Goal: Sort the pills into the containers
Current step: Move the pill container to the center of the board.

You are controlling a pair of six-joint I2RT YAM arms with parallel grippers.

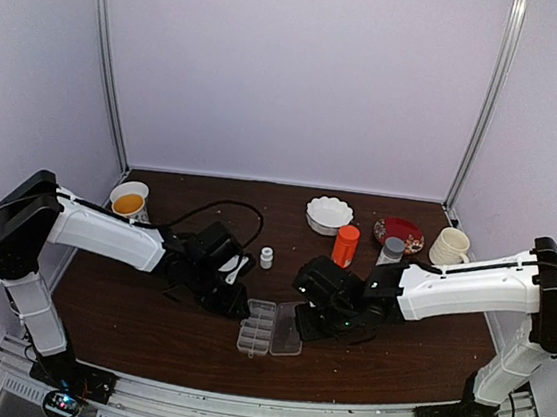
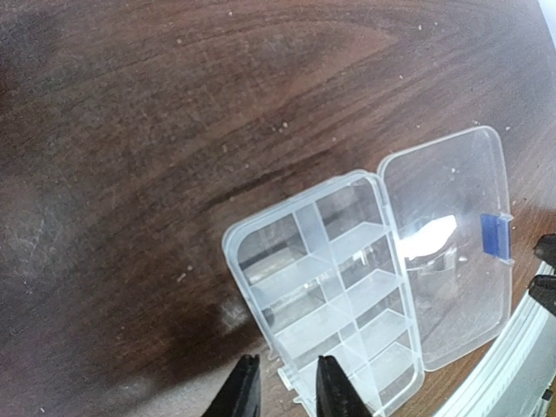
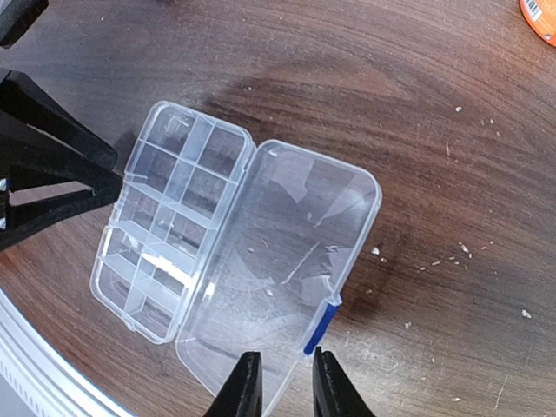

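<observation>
Crowding the organiser box (image 2: 330, 278): left hand (image 2: 287, 367) and right hand (image 3: 285, 358), both slightly parted, empty. Any nudge could slide it or shut the lid (image 3: 295, 234).

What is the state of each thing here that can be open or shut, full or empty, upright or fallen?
organiser box: open, nothing in it.
lid: folded out flat beside the box.
left gripper: open a little, holding nothing.
right gripper: open a little, at the lid's edge.
orange bottle: upright.
small white bottle: upright.
cup: upright, orange contents inside.
</observation>
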